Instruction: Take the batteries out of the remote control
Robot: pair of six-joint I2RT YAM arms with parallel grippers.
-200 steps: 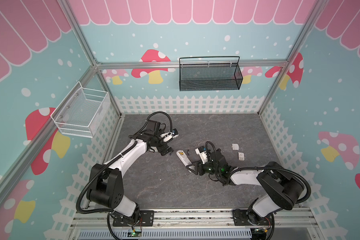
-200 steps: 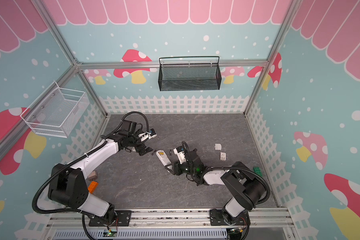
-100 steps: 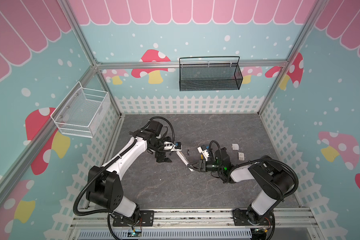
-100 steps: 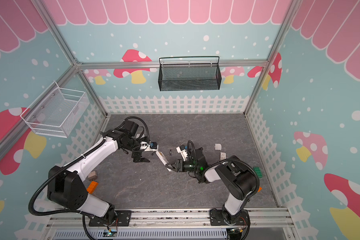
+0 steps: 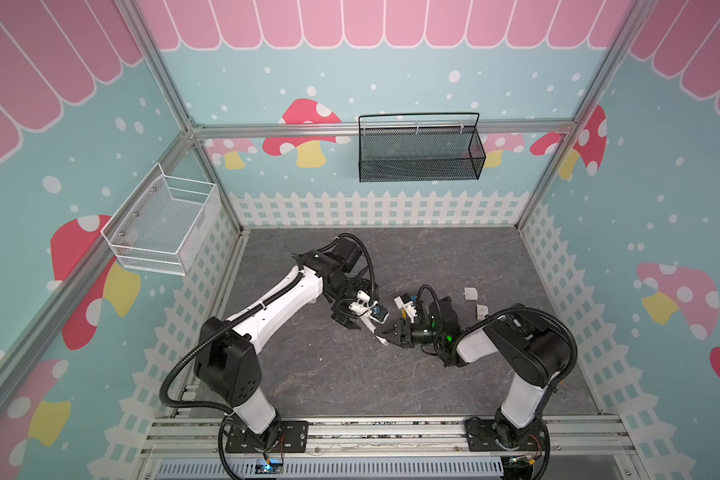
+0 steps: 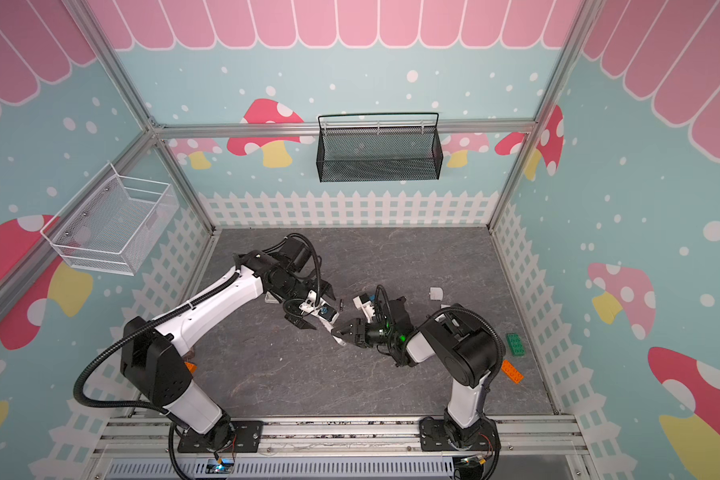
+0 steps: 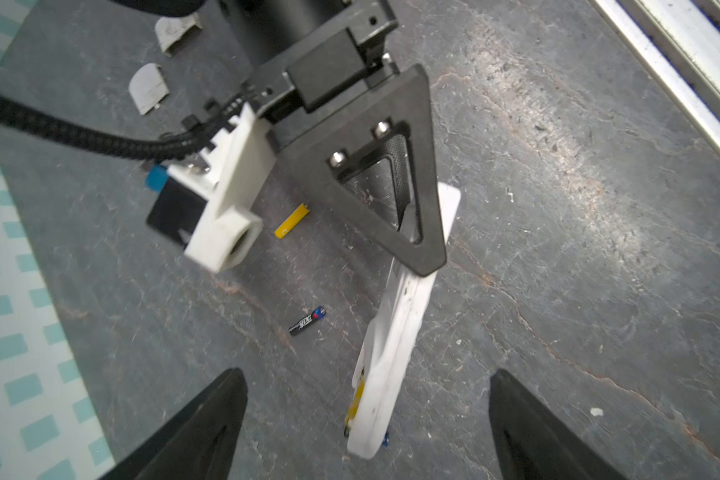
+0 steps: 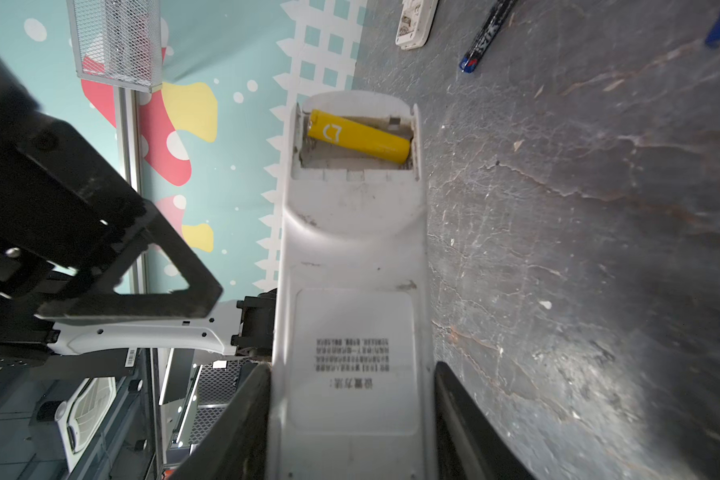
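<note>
Bright, even light — wrist views slightly blurred.

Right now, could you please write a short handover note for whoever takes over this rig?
Left gripper: open and empty, its jaws on either side of the remote's compartment end.
Right gripper: shut on the white remote, with the compartment open.
Batteries: one yellow battery sits in the compartment. A loose yellow battery and a black battery lie on the table.
Done: the cover is off and one battery is out.
Left: pull out the seated yellow battery.
</note>
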